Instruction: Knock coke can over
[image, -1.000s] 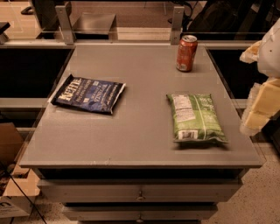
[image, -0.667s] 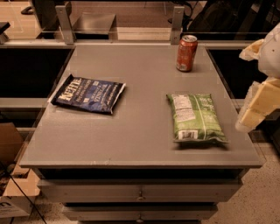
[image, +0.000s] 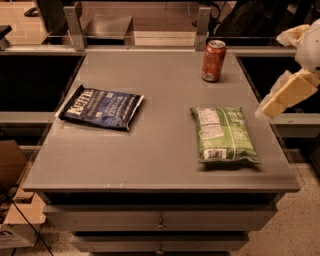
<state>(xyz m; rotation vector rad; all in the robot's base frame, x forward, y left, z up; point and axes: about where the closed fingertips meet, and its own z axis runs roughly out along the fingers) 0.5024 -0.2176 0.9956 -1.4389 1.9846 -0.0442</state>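
While the coke can stands upright, the gripper hangs well right of it, open. Approach step. Next, probably reach in and push the can sideways.

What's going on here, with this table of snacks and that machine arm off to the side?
The job here is to knock over the coke can, which stands upright near the far right corner of the table. The robot's gripper hangs just beyond the table's right edge, higher than the green chip bag, touching nothing and well apart from the can. A blue chip bag lies flat on the left. The can has not been tipped yet.
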